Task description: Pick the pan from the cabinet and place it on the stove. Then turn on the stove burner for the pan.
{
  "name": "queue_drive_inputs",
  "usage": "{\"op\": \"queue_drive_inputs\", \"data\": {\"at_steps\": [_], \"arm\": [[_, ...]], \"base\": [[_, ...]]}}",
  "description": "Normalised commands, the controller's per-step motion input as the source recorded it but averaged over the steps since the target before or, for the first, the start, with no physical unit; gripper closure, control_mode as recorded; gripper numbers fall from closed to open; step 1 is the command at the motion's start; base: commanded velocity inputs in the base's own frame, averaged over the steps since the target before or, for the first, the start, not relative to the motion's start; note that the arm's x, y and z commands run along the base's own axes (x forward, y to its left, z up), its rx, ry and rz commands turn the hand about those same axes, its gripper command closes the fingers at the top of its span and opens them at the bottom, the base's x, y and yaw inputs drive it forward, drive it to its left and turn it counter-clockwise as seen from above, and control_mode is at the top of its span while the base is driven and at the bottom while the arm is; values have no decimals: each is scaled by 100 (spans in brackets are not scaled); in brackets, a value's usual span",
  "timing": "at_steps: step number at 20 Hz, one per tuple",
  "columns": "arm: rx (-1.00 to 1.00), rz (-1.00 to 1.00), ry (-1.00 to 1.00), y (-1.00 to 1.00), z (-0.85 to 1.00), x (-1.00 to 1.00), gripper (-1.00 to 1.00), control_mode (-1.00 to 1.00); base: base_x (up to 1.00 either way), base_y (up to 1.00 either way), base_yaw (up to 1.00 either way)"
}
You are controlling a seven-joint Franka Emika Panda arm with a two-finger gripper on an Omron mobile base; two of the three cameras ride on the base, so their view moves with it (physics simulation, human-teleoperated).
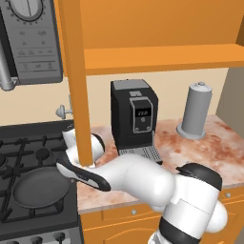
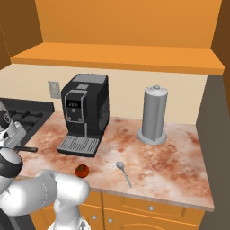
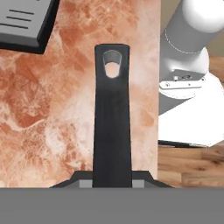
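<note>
The dark grey pan [image 1: 38, 189] lies over the front right grate of the black stove [image 1: 19, 143]; I cannot tell whether it rests on the grate. Its long black handle [image 1: 89, 179] reaches right over the counter's edge. My gripper [image 1: 70, 164] comes down on the handle near the bowl and is shut on it. In the hand view the handle [image 3: 112, 122] runs up from between my fingertips, its hanging hole at the top. The burner under the pan is hidden; a rear burner cap [image 1: 42, 153] shows. The orange cabinet [image 1: 157, 57] is above, its open door [image 1: 76, 81] edge-on just in front of my hand.
A black coffee machine [image 1: 134, 116] and a grey canister [image 1: 195, 112] stand on the marbled counter [image 2: 170, 152]. A tomato [image 2: 81, 170] and a spoon [image 2: 123, 173] lie near its front edge. A grey microwave [image 1: 31, 38] hangs over the stove. Stove knobs [image 1: 35, 238] line the front.
</note>
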Motion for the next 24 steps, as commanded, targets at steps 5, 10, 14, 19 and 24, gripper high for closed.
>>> {"op": "queue_drive_inputs", "data": {"at_steps": [5, 10, 14, 19, 24], "arm": [[-6, -3, 0, 11, -17, 0, 100, -100], [-5, -3, 0, 9, -17, 0, 100, -100], [-5, -3, 0, 9, -18, 0, 100, -100], [-4, -3, 0, 7, -16, 2, 100, -100], [-2, -2, 0, 2, -13, 11, 100, -100]], "base": [[0, 0, 0], [0, 0, 0], [0, 0, 0], [0, 0, 0], [0, 0, 0]]}}
